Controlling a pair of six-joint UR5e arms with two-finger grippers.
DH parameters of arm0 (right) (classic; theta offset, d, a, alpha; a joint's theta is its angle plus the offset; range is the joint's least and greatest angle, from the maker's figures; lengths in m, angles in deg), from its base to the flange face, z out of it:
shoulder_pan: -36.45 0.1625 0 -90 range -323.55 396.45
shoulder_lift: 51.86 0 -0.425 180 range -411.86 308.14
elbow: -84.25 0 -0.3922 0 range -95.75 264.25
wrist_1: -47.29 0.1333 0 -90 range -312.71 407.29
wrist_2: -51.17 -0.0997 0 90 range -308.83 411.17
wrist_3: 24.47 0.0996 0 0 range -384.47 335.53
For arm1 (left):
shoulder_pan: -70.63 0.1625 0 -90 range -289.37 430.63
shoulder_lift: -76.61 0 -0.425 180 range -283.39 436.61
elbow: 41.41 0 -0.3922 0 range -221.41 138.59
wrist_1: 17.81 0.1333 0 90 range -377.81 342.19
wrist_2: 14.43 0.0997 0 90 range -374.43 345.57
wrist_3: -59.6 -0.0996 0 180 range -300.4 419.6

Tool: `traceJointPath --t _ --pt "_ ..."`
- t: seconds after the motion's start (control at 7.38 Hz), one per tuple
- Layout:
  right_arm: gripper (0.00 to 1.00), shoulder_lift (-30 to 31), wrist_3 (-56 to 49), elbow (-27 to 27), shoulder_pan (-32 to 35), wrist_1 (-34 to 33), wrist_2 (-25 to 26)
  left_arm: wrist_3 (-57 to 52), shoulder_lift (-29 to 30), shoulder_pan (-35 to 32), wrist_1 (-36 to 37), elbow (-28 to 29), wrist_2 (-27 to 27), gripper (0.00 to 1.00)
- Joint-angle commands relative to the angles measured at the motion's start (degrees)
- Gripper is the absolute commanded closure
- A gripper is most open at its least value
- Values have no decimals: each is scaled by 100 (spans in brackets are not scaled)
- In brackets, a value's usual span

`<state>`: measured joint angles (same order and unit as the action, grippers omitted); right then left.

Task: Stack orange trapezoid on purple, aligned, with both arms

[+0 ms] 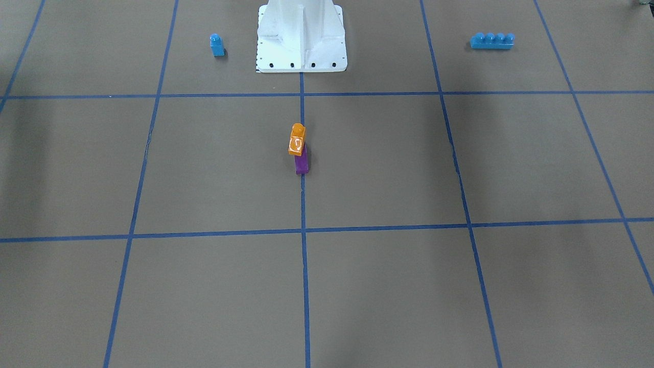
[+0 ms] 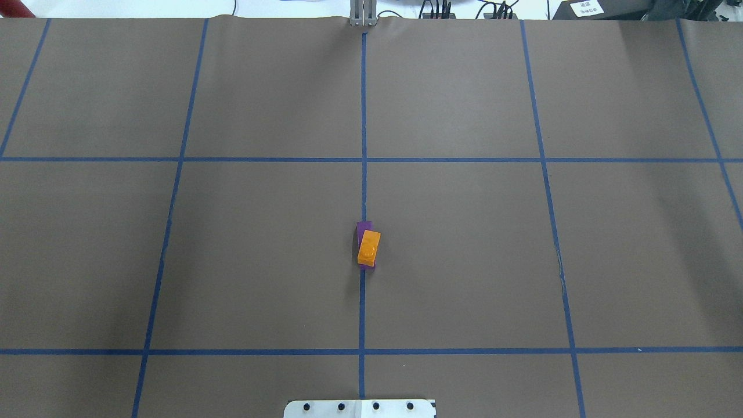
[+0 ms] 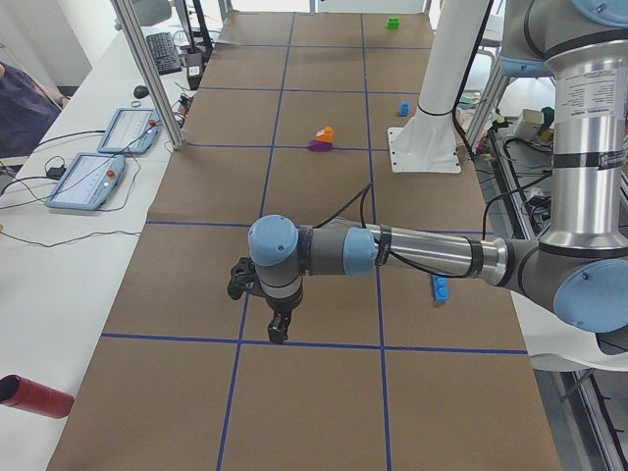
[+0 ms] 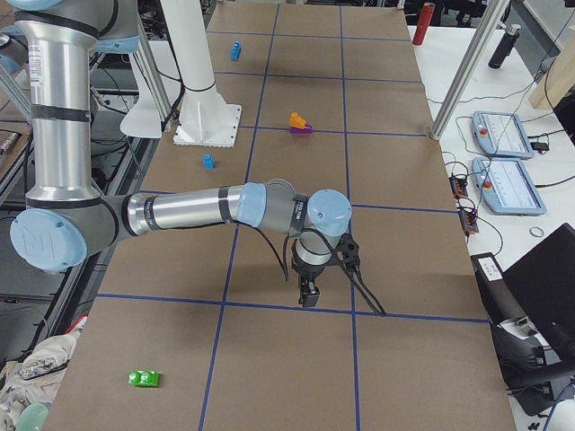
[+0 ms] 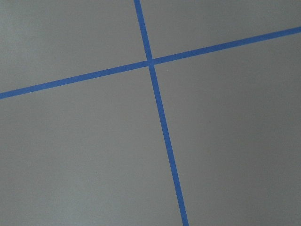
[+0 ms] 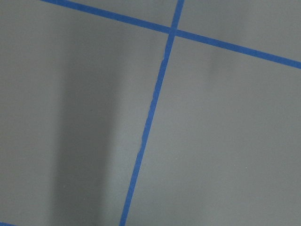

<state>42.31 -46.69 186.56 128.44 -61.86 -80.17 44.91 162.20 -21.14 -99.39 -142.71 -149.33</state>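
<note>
The orange trapezoid [image 1: 297, 139] sits on top of the purple block [image 1: 302, 163] at the table's middle, on the centre tape line. From overhead the orange trapezoid [image 2: 368, 247] is turned a little against the purple block [image 2: 364, 227], whose far end shows past it. Neither gripper is near them. The left gripper [image 3: 280, 329] hangs over the table far off, seen only in the exterior left view. The right gripper [image 4: 308, 292] shows only in the exterior right view. I cannot tell whether either is open or shut. Both wrist views show only bare table and blue tape.
A small blue single-stud block [image 1: 217, 45] and a long blue four-stud brick [image 1: 492, 41] lie either side of the white robot base [image 1: 301, 36]. A green block [image 4: 144, 378] lies near the table's right end. Blue tape lines grid the brown table.
</note>
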Motion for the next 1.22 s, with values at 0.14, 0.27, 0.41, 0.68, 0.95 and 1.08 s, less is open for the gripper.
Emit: traceJointPath --t 0.14,0.27,0.41,0.68,0.95,1.08 --pt "0 330 611 -27 20 1024 -76 -52 -33 -17 -24 -4 -28 0" --pt "0 339 996 -9 20 1332 -59 -61 -51 -26 -33 -4 -2 0" --pt "0 400 1087 -35 20 1726 -15 -61 -51 -17 -33 -13 -28 0" --pt "0 401 1263 -36 20 1906 -23 -61 -51 -26 -41 -4 -28 0" --pt "0 392 1264 -18 3 1915 -50 -17 -51 -26 -41 -13 -19 0" --pt "0 383 1272 -18 -23 1915 -50 -8 -51 -17 -33 4 -10 0"
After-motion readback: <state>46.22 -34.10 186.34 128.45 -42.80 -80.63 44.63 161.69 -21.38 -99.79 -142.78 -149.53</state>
